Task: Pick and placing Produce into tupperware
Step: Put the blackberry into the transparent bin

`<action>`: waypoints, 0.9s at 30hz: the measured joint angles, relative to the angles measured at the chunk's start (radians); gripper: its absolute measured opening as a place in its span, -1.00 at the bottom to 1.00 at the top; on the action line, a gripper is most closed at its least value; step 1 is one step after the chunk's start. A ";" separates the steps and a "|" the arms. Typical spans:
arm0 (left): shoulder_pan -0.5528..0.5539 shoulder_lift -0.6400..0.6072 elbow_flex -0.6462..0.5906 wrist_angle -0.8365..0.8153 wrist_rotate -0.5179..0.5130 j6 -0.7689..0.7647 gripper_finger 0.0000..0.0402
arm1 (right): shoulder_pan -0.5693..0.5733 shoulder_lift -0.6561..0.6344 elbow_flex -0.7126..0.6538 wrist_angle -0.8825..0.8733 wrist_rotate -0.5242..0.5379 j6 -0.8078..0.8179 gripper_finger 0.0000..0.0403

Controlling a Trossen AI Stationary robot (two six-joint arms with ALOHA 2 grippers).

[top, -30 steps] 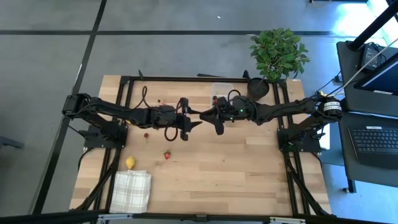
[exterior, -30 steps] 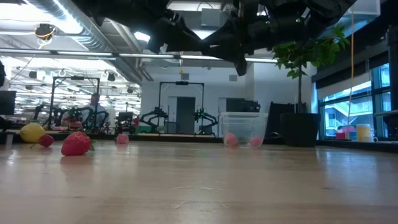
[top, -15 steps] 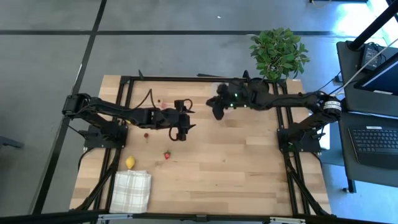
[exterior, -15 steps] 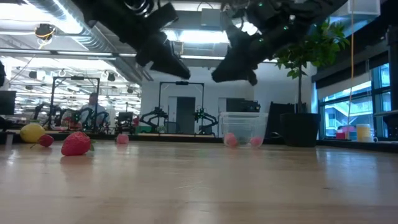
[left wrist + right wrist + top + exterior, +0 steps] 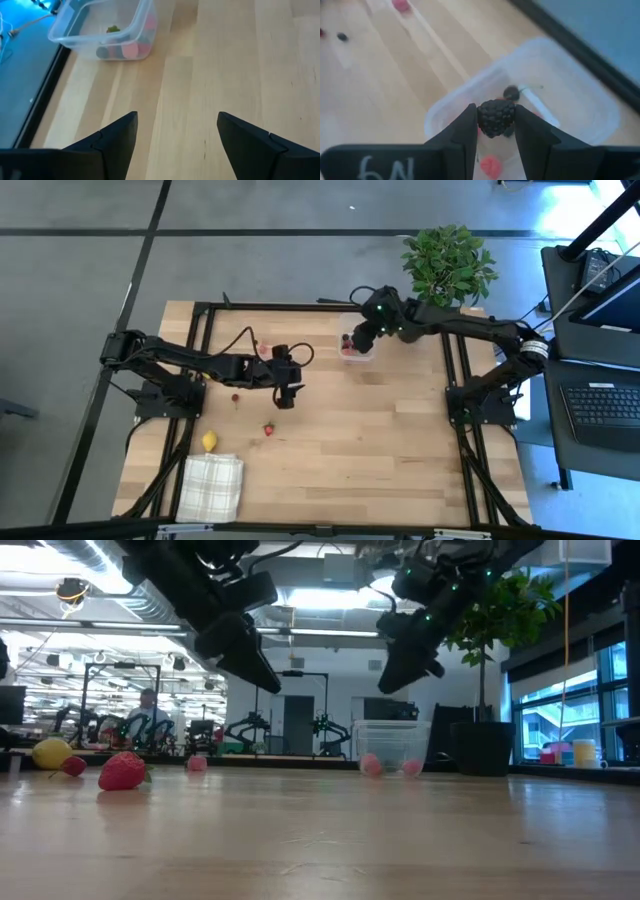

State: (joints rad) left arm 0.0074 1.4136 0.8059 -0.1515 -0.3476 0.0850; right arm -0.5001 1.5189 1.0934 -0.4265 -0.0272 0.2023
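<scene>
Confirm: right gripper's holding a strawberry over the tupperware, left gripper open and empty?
Not a strawberry: the right wrist view shows the right gripper pinching a dark blackberry above the tupperware. The left gripper is open and empty, as stated.

left end effector [image 5: 172, 132] partly open; right end effector [image 5: 493, 131] pinched.

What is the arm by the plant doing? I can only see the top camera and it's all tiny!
Observer: The right gripper pinches a blackberry just above the clear tupperware.
Child: Is anything in the box?
Observer: Yes, pink-red pieces and a dark berry with a stem.
Child: And the other arm?
Observer: The left gripper is open and holds nothing, over bare wood.
Child: Any fruit left?
Observer: A strawberry and a lemon lie on the table.
</scene>
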 joint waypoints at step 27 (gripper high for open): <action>0.001 0.000 0.000 -0.052 0.001 -0.050 0.33 | -0.001 0.237 -0.005 0.060 -0.038 -0.006 -0.43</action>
State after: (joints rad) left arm 0.0082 1.4136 0.8059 -0.2032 -0.3466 0.0353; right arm -0.5011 1.7557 1.0885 -0.3668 -0.0650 0.1967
